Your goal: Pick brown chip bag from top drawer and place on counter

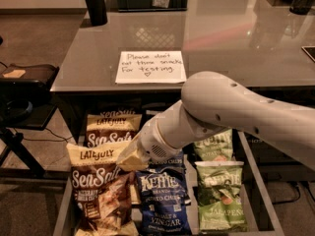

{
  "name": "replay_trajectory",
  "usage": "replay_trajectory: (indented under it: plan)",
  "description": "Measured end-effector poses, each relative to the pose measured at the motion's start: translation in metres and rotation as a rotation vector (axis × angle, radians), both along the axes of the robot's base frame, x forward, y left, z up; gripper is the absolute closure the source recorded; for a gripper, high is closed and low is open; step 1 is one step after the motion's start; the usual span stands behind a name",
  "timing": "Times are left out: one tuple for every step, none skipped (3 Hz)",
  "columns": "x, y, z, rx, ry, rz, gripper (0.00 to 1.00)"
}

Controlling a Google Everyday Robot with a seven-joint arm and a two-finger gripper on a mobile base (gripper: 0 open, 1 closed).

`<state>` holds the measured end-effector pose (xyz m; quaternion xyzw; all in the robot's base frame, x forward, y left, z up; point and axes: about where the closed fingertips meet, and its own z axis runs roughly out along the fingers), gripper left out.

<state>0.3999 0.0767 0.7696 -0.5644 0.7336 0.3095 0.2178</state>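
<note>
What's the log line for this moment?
phase: reach | gripper: at brown chip bag | bag location: top drawer | counter: holds note

Office lab: snack-testing note (150, 67); gripper (129, 157) over drawer (257, 181).

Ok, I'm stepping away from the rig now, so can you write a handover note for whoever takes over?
Gripper: low in the top drawer, at the upper right corner of the front brown chip bag; hold not confirmed.
That bag lies in the drawer's image-left row, beside a blue Kettle bag.
Done: drawer open.
Left: grasp, lift, set it on the counter.
</note>
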Motion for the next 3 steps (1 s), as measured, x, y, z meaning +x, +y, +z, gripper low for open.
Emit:
replay_trajectory:
  plan:
    - [0.010, 0.003, -0.006, 0.002, -0.056, 0.019, 0.57]
    - [0.017, 0.009, -0.008, 0.011, -0.092, 0.039, 0.34]
    - [0.022, 0.016, -0.012, 0.020, -0.109, 0.063, 0.16]
